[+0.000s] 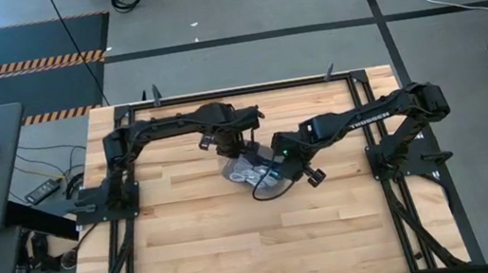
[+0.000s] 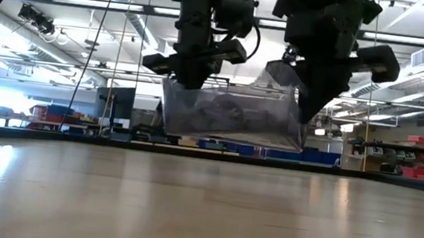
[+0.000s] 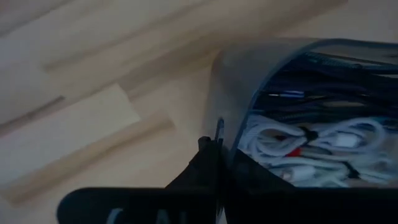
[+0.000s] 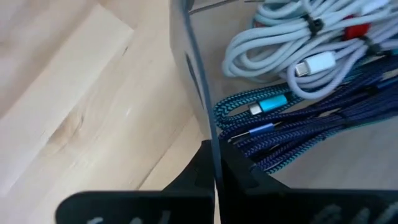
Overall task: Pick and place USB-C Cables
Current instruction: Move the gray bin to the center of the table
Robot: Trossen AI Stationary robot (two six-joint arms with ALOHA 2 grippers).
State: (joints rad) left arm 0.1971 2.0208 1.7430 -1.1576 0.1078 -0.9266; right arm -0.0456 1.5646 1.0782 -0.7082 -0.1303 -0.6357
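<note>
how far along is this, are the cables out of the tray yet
Not yet. Done: both grippers are clamped on the tray's walls, left gripper on one side, right gripper on the other, and it hangs above the table. The USB-C cables are all inside. Left: getting them out and placed.

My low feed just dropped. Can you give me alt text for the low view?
A translucent tray of cables hangs clear above the wooden table, held at either end wall by the left end effector and the right end effector. Behind it, a bright workshop stretches away.
</note>
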